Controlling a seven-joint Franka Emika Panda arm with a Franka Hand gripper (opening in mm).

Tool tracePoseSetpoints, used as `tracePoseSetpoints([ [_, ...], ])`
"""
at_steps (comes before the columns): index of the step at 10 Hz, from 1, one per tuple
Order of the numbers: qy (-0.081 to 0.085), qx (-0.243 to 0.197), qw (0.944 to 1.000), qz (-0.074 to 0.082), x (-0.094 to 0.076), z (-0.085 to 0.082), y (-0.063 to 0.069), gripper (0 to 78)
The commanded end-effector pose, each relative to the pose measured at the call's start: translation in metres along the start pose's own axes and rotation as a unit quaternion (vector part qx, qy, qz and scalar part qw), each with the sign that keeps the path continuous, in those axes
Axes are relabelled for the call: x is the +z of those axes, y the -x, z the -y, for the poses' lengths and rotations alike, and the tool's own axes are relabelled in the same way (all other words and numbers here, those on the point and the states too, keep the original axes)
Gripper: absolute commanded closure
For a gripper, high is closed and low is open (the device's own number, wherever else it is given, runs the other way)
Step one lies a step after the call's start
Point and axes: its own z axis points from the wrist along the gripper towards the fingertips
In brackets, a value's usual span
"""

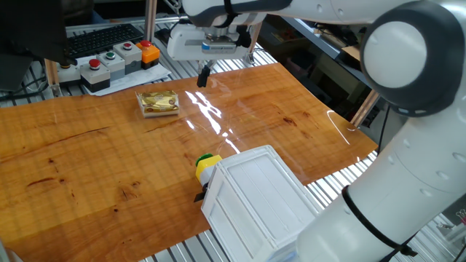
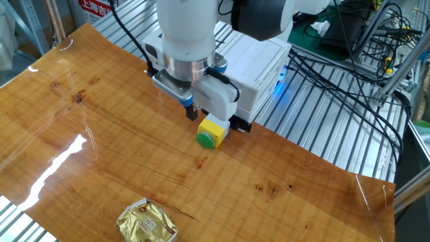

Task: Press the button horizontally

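Observation:
The button (image 1: 206, 167) is a small yellow block with a green round cap, lying on its side against the white plastic box (image 1: 256, 198) near the table's front edge. In the other fixed view the button (image 2: 213, 130) has its green cap facing away from the box (image 2: 259, 47). My gripper (image 1: 204, 76) hangs above the wooden table, raised and apart from the button. In the other fixed view the gripper (image 2: 191, 113) appears just left of the button. Its dark fingertips form one narrow tip with no gap and hold nothing.
A gold foil packet (image 1: 159, 102) lies on the wooden table (image 1: 87, 153); it also shows in the other fixed view (image 2: 146, 224). Grey boxes with red, green and orange buttons (image 1: 116, 60) and a keyboard (image 1: 102, 40) stand beyond the table. Cables (image 2: 349, 74) lie on the metal slats.

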Motion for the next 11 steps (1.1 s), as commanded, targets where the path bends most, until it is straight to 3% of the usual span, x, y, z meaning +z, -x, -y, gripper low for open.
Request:
tracePoseSetpoints([
  [1, -0.002, -0.002, 1.0000, 0.001, -0.0023, -0.0001, 0.0041, 77.6],
  [9, -0.002, 0.011, 0.9999, 0.006, 0.0044, 0.0006, 0.0038, 77.6],
  [11, -0.001, 0.034, 0.9994, 0.006, 0.0044, 0.0006, 0.0038, 77.6],
])
